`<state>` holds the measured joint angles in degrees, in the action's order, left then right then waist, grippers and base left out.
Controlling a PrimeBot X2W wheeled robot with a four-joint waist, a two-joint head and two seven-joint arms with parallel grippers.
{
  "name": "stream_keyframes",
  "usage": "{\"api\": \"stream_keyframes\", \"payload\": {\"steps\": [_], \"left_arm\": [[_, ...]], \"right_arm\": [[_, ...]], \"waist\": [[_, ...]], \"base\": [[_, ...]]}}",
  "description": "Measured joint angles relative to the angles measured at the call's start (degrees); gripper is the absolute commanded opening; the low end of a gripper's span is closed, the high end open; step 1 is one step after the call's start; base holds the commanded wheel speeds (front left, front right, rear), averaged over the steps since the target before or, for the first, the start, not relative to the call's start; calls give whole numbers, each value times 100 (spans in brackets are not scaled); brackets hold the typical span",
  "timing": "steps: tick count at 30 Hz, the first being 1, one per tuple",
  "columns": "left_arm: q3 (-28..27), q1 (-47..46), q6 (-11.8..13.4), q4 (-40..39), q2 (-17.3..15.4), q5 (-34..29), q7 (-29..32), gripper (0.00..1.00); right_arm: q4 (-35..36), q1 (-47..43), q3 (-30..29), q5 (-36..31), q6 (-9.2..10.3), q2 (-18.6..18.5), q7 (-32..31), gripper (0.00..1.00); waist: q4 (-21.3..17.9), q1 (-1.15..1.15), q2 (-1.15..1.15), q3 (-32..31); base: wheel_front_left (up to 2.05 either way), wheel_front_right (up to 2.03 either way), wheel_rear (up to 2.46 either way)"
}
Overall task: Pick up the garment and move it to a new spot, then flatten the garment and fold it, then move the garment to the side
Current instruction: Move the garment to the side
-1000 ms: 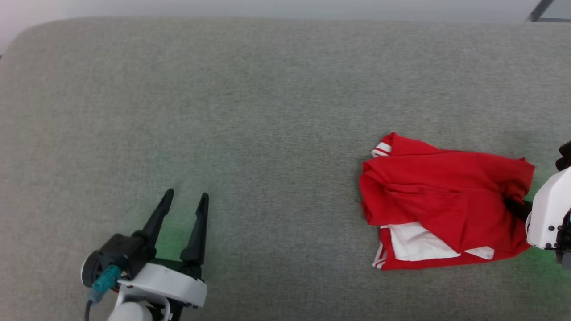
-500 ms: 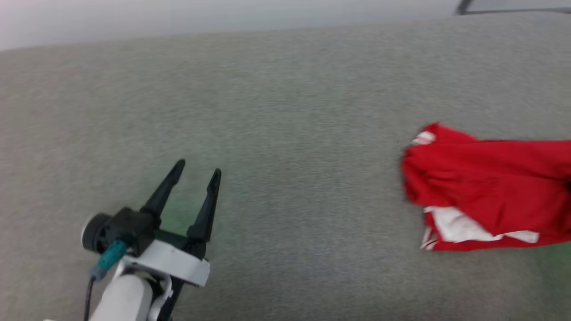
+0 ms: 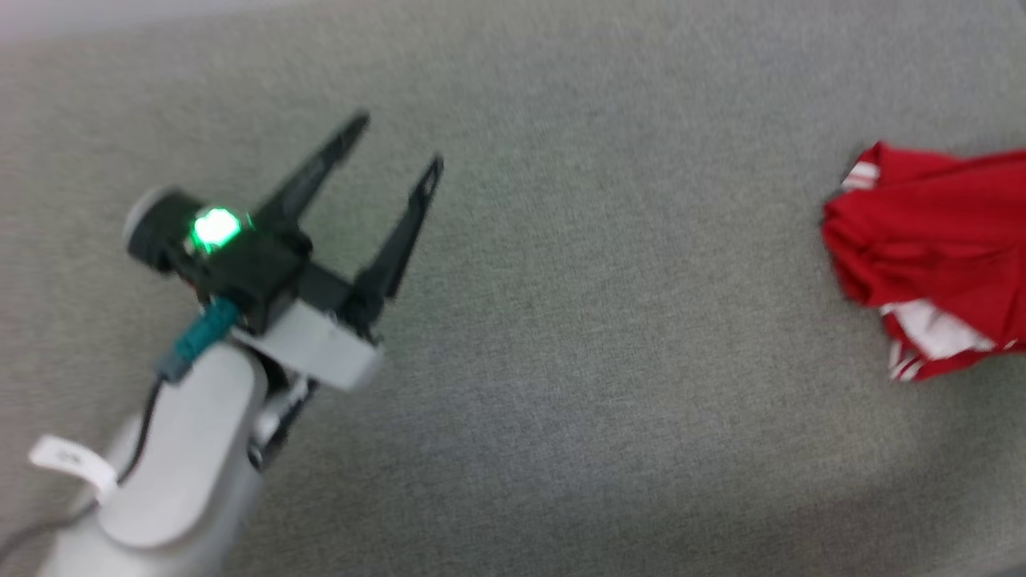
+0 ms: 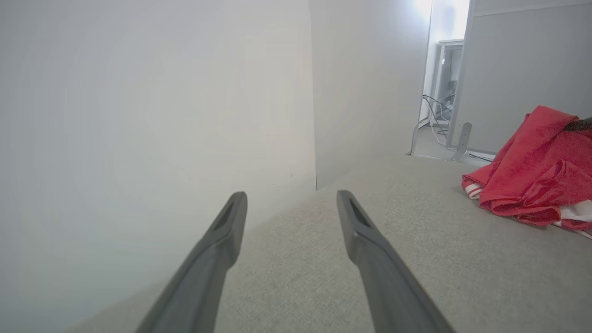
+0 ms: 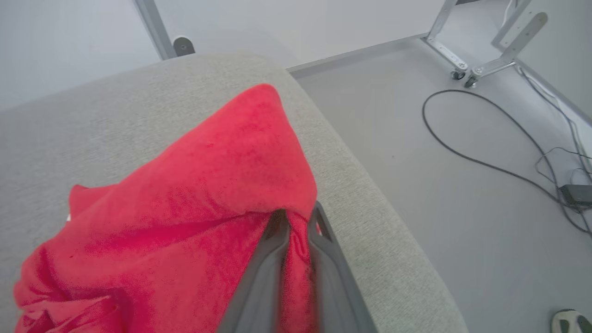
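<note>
Head view: the left gripper (image 3: 401,140) hovers wide and empty over the grey woven padded surface (image 3: 601,385). It is well apart from the garment (image 3: 922,232), a crumpled red heap with white striped trim at the right edge.

Left wrist view: the soft cloth rises to a peak, probably because it is lifted from above.

Right wrist view: the right gripper (image 5: 298,215) pinches a red fold between nearly closed jaws, near the surface's rounded edge. The hold looks suited to carrying.

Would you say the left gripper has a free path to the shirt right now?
Probably yes: the left gripper is open and just bare cushion lies between it and the shirt, though the shirt sits well off to its right.
</note>
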<state>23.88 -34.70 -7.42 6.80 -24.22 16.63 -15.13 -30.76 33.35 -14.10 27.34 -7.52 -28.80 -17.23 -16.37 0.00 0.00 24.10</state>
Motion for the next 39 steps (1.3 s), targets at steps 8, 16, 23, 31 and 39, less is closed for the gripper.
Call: {"api": "stream_keyframes", "payload": {"steps": [8, 16, 23, 31, 39], "left_arm": [[267, -1046, 0, -79, -260, -222, -1, 100], [700, -1810, 0, -115, -359, -264, -1, 100], [910, -2135, 0, -174, -501, -335, -1, 100], [973, -2254, 5, -64, -559, -308, 0, 100], [701, -1725, 198, 63, -336, -81, 0, 100]], "right_arm": [[-1215, 1162, -301, -1057, 0, -66, 972, 0], [-2434, 2018, -498, -1991, 0, 52, 1757, 0], [-3298, 2405, -747, -2939, 0, 80, 2062, 0], [-3756, 2644, -1059, -3533, 0, 259, 2390, 27], [-3939, 2832, -633, -3795, 0, 345, 2748, 100]], "waist": [[-144, 0, 0, 629], [-234, 0, 0, 1140], [-233, 0, 0, 1451], [-152, 0, 0, 1554], [-117, 0, 0, 1171]], "base": [[0, 0, 0], [0, 0, 0], [0, 0, 0], [0, 0, 0], [0, 0, 0]]}}
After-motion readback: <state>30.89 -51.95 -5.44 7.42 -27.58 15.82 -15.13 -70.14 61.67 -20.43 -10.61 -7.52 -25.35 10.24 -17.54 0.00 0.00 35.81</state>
